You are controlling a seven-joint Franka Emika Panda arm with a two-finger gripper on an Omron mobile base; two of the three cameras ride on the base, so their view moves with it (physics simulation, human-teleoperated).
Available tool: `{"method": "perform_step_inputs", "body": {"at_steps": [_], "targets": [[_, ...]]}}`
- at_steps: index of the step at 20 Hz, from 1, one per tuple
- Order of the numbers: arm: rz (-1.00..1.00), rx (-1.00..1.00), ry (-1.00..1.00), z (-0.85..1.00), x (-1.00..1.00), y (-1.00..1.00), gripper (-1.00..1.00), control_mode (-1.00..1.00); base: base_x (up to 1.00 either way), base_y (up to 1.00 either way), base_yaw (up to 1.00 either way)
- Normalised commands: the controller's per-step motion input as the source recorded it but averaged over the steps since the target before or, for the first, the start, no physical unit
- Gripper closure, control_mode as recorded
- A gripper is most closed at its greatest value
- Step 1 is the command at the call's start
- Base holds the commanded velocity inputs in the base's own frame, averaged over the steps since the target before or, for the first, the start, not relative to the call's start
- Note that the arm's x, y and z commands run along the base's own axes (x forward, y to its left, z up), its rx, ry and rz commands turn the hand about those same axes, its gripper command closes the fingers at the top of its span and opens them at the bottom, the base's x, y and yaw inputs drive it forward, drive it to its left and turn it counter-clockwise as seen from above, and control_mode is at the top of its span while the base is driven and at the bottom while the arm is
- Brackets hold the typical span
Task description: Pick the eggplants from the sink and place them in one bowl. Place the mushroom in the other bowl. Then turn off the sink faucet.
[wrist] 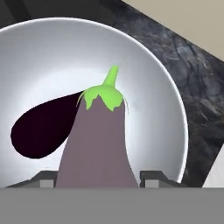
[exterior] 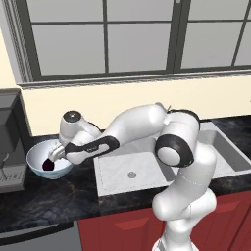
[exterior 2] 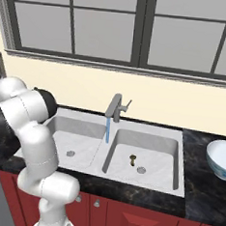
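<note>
At the counter's left, my gripper [exterior: 53, 156] hangs over one bowl [exterior: 37, 156], a glossy white one. It is shut on the paler greyish-purple eggplant [wrist: 98, 148], whose green cap points into the bowl [wrist: 52, 52]. The near-black eggplant [wrist: 39, 131] lies inside, seen as a dark patch [exterior: 49, 165] from the left base. The mushroom [exterior 2: 132, 159] sits in the right basin of the sink [exterior 2: 84, 132]. The sink faucet [exterior 2: 116, 107] runs a thin blue stream [exterior 2: 107, 130]. The other bowl [exterior 2: 221, 158] stands on the counter to the sink's right.
A dark appliance [exterior: 10, 147] stands just left of the bowl. The dark marbled counter [exterior: 59, 196] runs along red cabinets [exterior 2: 139, 219]. A wide window [exterior: 122, 34] sits behind the sink. Round grey drains [exterior 2: 70, 153] lie in the basins.
</note>
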Motion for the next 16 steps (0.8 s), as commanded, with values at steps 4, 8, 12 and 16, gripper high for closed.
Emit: {"method": "perform_step_inputs", "body": {"at_steps": [4, 8, 12, 16], "targets": [[0.00, -0.03, -0.01, -0.24, 0.29, 0.26, 1.00, -1.00, 0.00, 0.00, 0.00], [0.00, -0.04, -0.01, 0.01, 0.32, 0.47, -1.00, -1.00, 0.00, 0.00, 0.00], [0.00, 0.00, -0.01, 0.61, 0.01, 0.14, -1.00, -1.00, 0.00, 0.00, 0.00], [0.00, 0.00, 0.04, 0.59, -0.38, -0.23, -1.00, -1.00, 0.00, 0.00, 0.00]]}}
